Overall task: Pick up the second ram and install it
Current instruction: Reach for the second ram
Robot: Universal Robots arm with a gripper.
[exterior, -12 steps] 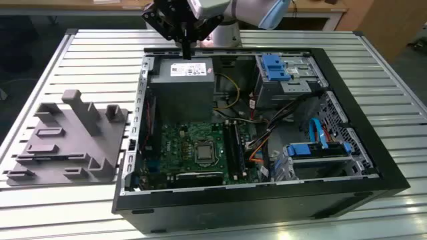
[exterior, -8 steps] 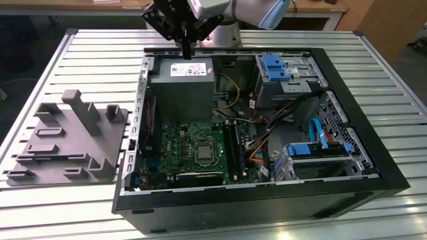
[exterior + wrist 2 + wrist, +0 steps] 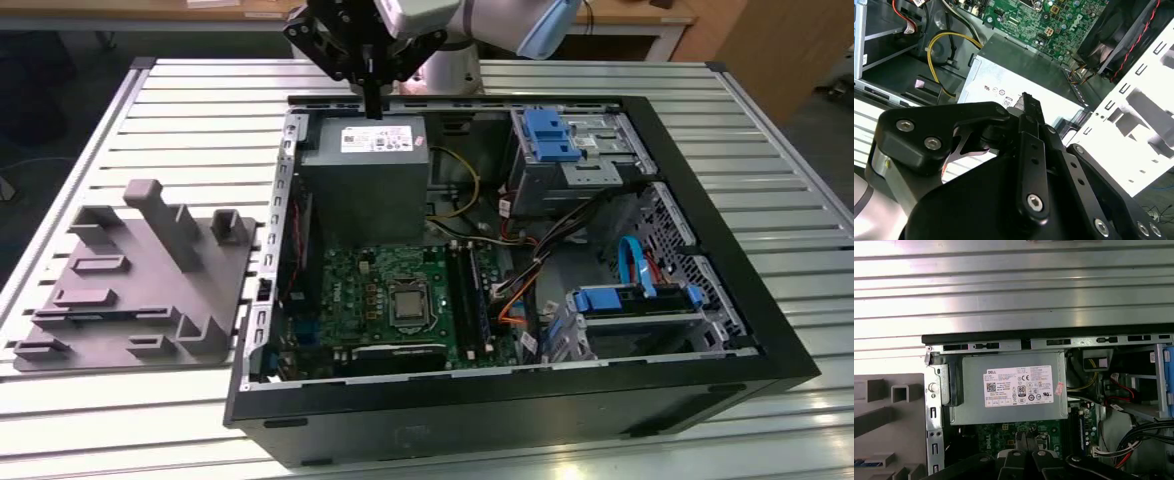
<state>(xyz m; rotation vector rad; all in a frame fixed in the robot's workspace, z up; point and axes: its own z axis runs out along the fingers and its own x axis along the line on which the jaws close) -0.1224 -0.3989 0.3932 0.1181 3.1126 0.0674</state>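
A big silver metal table (image 3: 160, 110) with long grooves shines in bright light. Behind it stands a brown wooden desk (image 3: 134, 12). A brown wooden cupboard (image 3: 781, 45) stands at the exterior view's right, by the dark floor (image 3: 834, 130).

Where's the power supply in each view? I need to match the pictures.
Exterior view: power supply in a corner of the case, toward the exterior view's left, by the claw.
Second wrist view: power supply between claw and motherboard.
First wrist view: power supply between case rim and motherboard.
Shared landmark: the green motherboard bordering it.
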